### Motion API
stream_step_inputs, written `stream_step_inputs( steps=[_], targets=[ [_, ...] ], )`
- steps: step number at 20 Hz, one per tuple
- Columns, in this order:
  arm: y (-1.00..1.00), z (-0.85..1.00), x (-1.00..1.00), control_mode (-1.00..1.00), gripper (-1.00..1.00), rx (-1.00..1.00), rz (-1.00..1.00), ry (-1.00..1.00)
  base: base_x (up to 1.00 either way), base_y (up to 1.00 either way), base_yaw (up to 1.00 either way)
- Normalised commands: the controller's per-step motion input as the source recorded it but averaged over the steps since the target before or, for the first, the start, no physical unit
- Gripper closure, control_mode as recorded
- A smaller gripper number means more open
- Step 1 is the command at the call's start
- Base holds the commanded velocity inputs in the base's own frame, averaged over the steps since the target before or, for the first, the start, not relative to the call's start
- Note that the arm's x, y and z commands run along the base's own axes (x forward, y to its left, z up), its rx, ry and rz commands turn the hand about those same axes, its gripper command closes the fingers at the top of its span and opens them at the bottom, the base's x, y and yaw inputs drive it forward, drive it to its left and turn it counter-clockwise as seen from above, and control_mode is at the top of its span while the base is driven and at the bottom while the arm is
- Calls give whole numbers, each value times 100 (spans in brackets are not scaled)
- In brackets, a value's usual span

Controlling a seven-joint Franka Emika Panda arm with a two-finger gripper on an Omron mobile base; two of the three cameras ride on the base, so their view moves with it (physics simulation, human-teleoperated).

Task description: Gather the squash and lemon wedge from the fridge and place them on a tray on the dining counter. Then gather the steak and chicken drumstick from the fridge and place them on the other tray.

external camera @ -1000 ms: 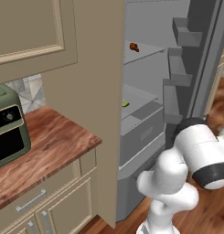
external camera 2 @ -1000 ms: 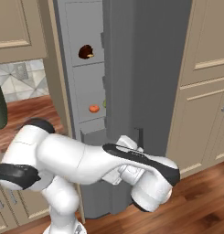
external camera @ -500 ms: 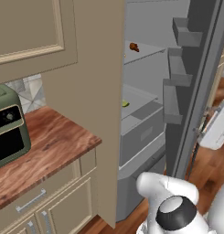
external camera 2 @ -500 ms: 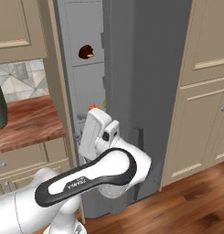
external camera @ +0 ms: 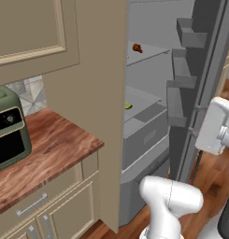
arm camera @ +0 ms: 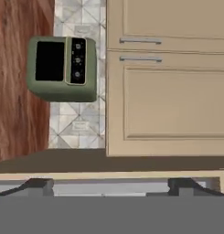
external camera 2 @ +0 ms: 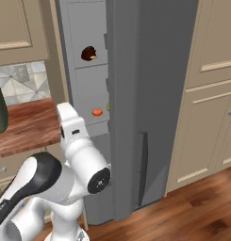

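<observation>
1. Left of the fridge (external camera: 148, 135), a green toaster oven (external camera: 8, 128) sits on the wood counter (external camera: 50, 149).
2. The fridge stands open, and food is on its shelves: a yellow-green piece, probably the lemon wedge (external camera: 128, 106), a brown item (external camera: 137, 47) above it, and an orange item (external camera 2: 97, 112).
3. The gripper (arm camera: 109, 185) has its fingers spread wide and holds nothing; it faces the cabinets beside the fridge.
4. My judgement: gathering has barely begun, and no tray is in sight.

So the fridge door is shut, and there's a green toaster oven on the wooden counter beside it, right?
Not quite: the fridge door stands open, its shelves showing in the left base view. The green toaster oven does sit on the wooden counter beside it.
</observation>
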Motion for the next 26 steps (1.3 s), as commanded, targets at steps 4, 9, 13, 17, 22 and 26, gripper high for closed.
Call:
stream_step_inputs(
  steps=[4, 9, 13, 17, 22, 26],
  targets=[
    [11, 0, 29, -100, -100, -23, -54, 20, 0, 0, 0],
    [19, 0, 41, -100, -100, -33, -45, 21, 0, 0, 0],
    [31, -13, 57, -100, -100, -51, -28, 23, 0, 0, 0],
    [19, -7, 64, -100, -100, -53, -8, 29, 0, 0, 0],
    [-3, -2, 38, -100, -100, -47, 0, 11, 0, 0, 0],
    [-13, 0, 27, -100, -100, -42, 0, 11, 0, 0, 0]
  ],
)
